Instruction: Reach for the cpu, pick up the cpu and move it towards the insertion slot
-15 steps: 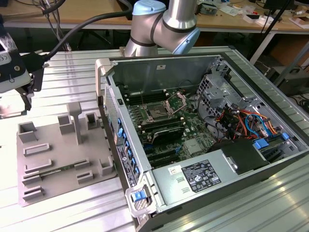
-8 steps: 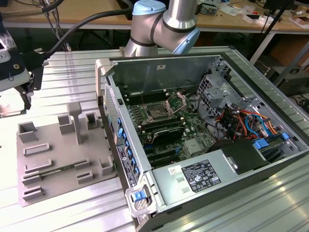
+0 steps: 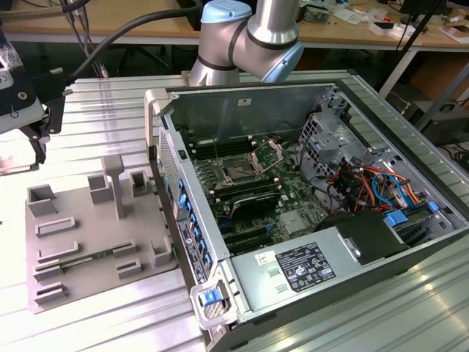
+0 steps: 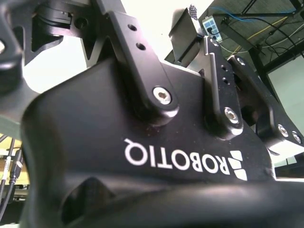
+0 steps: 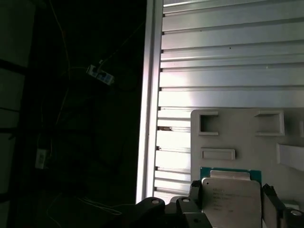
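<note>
Black two-finger gripper (image 5: 230, 189) is clamped on the flat square silver-topped, green-rimmed cpu (image 5: 231, 203) by opposite edges so it sits level, prob. lifted clear of the grey moulded plastic tray (image 5: 242, 137). The silver-framed dark square insertion slot (image 3: 238, 171) is well apart, inside the open pc case (image 3: 242, 103).

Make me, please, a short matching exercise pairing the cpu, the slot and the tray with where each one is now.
Things:
1. cpu
2. slot
3. tray

Places:
A. on the green board inside the case
B. on the table, at the exterior view's left of the case
C. held between the fingers

Pairs: 1-C, 2-A, 3-B.
</note>
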{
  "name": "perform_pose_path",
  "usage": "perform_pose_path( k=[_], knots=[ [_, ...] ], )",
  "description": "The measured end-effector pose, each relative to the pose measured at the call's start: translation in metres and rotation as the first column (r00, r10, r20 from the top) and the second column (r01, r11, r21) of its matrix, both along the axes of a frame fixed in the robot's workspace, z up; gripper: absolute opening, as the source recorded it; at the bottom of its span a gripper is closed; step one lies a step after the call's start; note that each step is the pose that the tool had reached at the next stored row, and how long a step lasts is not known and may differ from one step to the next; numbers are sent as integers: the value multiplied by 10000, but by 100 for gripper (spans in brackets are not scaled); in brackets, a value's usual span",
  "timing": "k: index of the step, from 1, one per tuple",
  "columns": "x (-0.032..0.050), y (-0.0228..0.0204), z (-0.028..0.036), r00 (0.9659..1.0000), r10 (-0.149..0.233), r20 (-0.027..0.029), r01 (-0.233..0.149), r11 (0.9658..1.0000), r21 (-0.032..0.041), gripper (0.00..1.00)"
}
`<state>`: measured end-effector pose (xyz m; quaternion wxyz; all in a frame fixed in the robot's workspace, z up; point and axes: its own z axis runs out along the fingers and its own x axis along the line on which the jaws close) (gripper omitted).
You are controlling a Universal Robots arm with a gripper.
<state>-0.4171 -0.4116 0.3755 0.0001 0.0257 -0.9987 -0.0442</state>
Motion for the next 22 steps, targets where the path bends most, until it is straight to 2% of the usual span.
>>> perform_pose_path(
  k=[22],
  knots=[
    [0,0,123,10000,-1,0,1,10000,38,55]
  ],
)
